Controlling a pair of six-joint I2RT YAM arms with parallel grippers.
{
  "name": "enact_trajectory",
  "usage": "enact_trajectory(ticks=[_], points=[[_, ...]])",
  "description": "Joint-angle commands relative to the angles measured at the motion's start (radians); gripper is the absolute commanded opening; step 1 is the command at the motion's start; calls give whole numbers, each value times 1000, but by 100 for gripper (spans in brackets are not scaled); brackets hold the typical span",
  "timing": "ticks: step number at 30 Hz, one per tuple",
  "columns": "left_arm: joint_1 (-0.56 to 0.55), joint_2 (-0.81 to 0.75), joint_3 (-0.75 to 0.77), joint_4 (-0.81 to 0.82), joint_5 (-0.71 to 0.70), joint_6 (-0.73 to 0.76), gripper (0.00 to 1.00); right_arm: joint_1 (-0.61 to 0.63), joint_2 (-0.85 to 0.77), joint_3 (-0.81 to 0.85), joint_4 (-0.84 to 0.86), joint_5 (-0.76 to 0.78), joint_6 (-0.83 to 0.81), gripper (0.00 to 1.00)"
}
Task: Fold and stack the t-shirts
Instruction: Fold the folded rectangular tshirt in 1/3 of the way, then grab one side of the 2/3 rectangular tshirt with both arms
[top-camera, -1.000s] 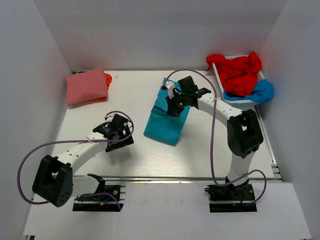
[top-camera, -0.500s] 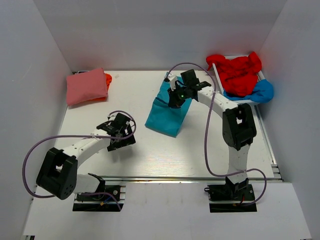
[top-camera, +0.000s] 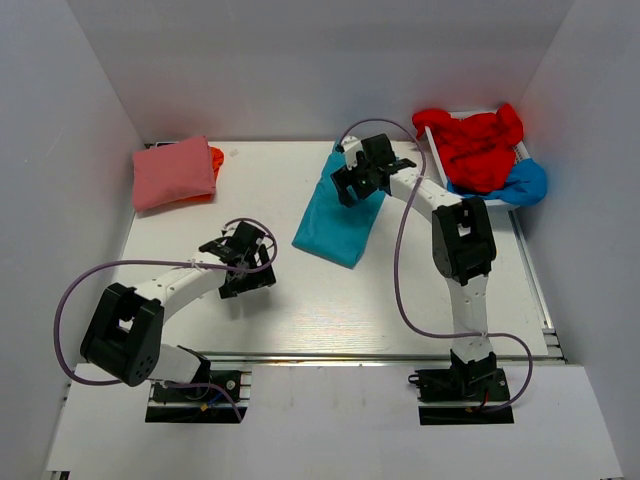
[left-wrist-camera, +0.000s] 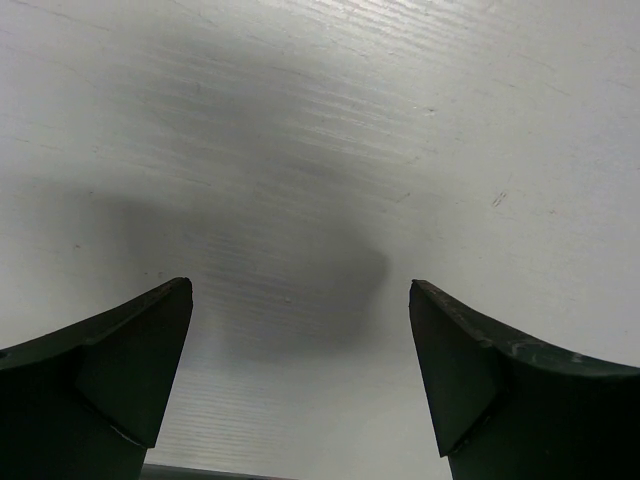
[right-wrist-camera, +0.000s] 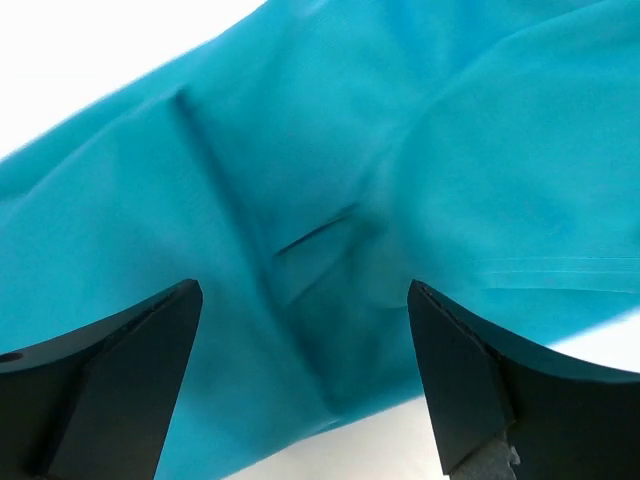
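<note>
A teal t-shirt lies folded into a long strip in the middle of the table, and it fills the right wrist view. My right gripper hovers over its far end, open, with nothing between the fingers. A folded pink t-shirt rests on an orange one at the back left. Red and bright blue t-shirts lie heaped at the back right. My left gripper is open over bare table, left of the teal shirt.
A white tray at the back right holds the red and blue heap. White walls close in the table on the left, back and right. Purple cables loop from both arms.
My right gripper has carried the teal shirt's end toward the back and opened, letting it go. The shirt now lies flatter. The left gripper shifted slightly right.
</note>
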Motion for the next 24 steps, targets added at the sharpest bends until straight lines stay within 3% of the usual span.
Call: enact_trajectory(ticks=[1,6,11,15,20,24], points=[[4,-16,33,22,27,9,100,-3,-86,50,124,212,26,90],[4,-36,33,69,50,19,100,-3,-253,-77,163,272,75,90],[4,-8,78,180,86,95,100,4,-449,-304,163,105,166,90],[4,90,163,267,125,201,100,22,-604,-616,239,-58,213,90],[4,219,283,356,172,298,100,25,-713,-770,184,-3,483,90],[4,331,329,419,210,359,91,25,-758,-914,279,-158,631,89]])
